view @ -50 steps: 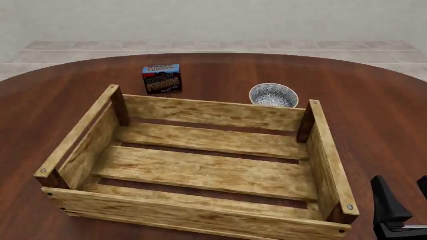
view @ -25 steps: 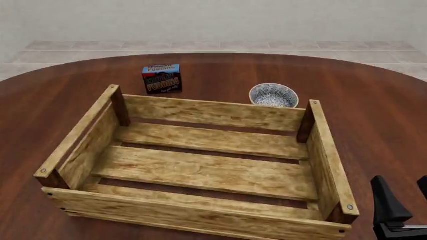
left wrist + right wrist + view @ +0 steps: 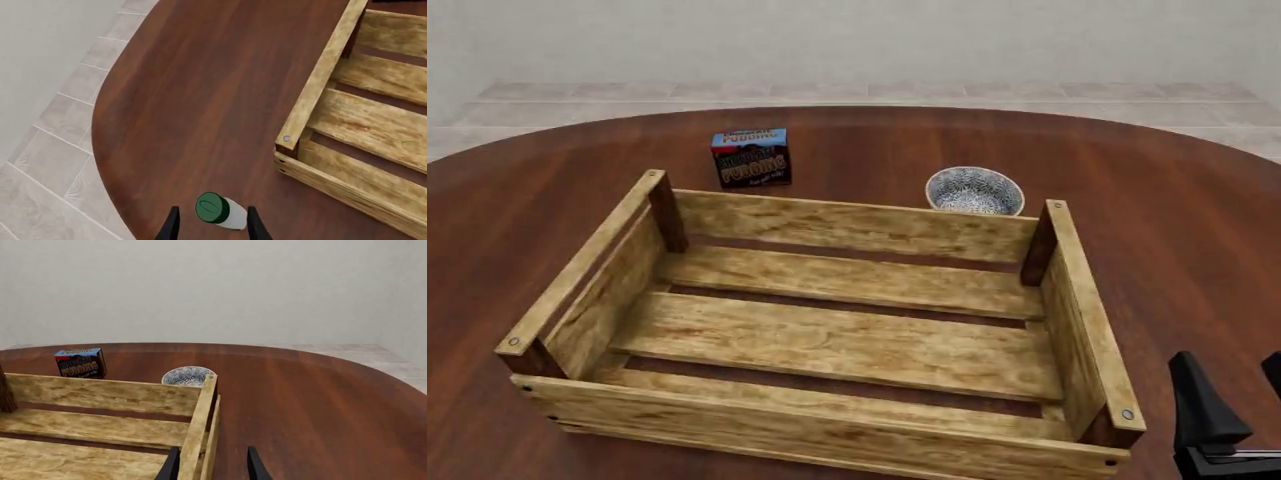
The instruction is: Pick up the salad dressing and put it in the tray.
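Note:
The salad dressing (image 3: 220, 211), a white bottle with a dark green cap, shows only in the left wrist view, near the table's rim and outside the tray's corner. My left gripper (image 3: 212, 220) is open, and the bottle appears between its two dark fingertips (image 3: 171, 227). The tray (image 3: 827, 345), a big light-wood slatted crate, fills the middle of the front view and holds nothing. By the tray's right wall my right gripper (image 3: 1236, 390) is open and holds nothing; in its own wrist view the right gripper (image 3: 213, 455) straddles that wall (image 3: 199, 425).
A blue-and-black pudding box (image 3: 750, 157) stands behind the tray's far left corner. A small patterned bowl (image 3: 974, 190) sits behind its far right corner. The round table's edge (image 3: 100, 150) runs close to the bottle, with tiled floor beyond.

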Action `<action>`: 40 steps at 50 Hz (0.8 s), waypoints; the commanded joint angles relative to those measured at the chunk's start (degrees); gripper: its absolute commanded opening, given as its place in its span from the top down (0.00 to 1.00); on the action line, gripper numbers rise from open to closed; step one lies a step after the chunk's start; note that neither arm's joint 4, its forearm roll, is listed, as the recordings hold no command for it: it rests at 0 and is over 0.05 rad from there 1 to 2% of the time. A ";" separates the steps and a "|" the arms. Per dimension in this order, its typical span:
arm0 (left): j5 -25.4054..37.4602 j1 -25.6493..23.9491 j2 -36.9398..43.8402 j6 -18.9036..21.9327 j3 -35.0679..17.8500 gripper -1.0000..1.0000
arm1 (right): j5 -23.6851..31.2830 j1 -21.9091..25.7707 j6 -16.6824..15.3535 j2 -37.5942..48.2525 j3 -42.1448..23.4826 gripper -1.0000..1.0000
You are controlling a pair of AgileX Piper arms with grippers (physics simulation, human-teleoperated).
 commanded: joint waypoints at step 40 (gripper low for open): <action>-21.50 7.21 12.36 3.28 16.63 0.00 | 0.00 0.00 0.00 0.00 0.00 0.00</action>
